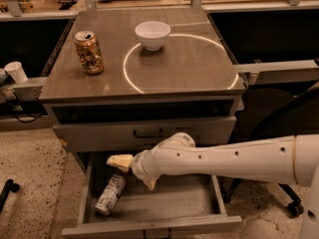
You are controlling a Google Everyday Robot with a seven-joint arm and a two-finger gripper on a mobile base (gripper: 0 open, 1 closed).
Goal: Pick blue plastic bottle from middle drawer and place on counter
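The blue plastic bottle lies on its side on the floor of the open middle drawer, near the left wall, cap toward the back. My gripper reaches into the drawer from the right, just above and to the right of the bottle. It is open and empty, with one cream fingertip pointing left and the other pointing down. The counter with its white circle is above.
A gold-brown drink can stands at the counter's left. A white bowl sits at the circle's far edge. The shut upper drawer front with a dark handle is just above my arm. A white cup stands on the left ledge.
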